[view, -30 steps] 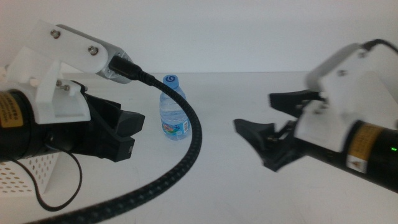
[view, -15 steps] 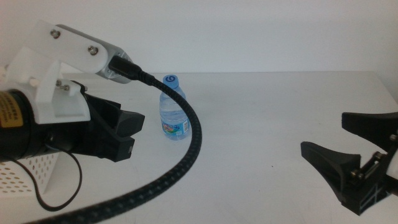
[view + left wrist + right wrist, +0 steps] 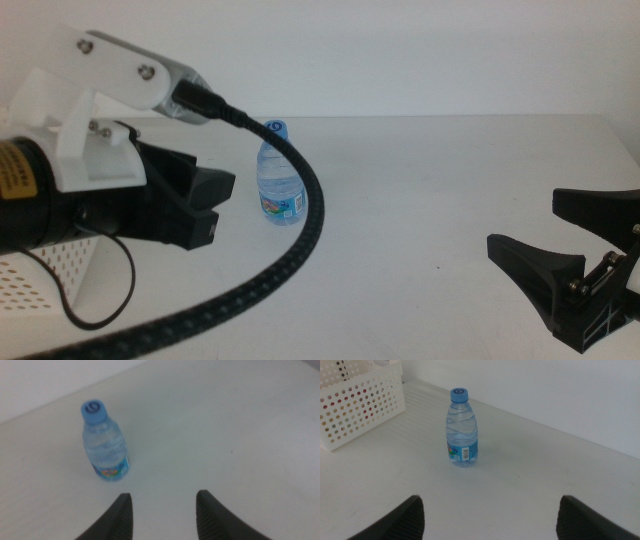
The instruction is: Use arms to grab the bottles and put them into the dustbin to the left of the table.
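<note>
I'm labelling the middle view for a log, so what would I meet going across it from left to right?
Dustbin → left gripper → water bottle → bare table → right gripper, jaws open.

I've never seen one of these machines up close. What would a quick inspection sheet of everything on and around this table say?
Surface: plain matte white-grey tabletop, unmarked.
Job's things: small clear water bottle with blue cap standing upright, untouched; white perforated plastic basket at the table's left side.
Clutter: nothing seen.
Grippers: left gripper open, empty, short of the bottle; right gripper open, empty, high over the table's right side.
Cables: thick black braided cable arcs from the left arm, crossing in front of the bottle.
Surroundings: bare white wall.
</note>
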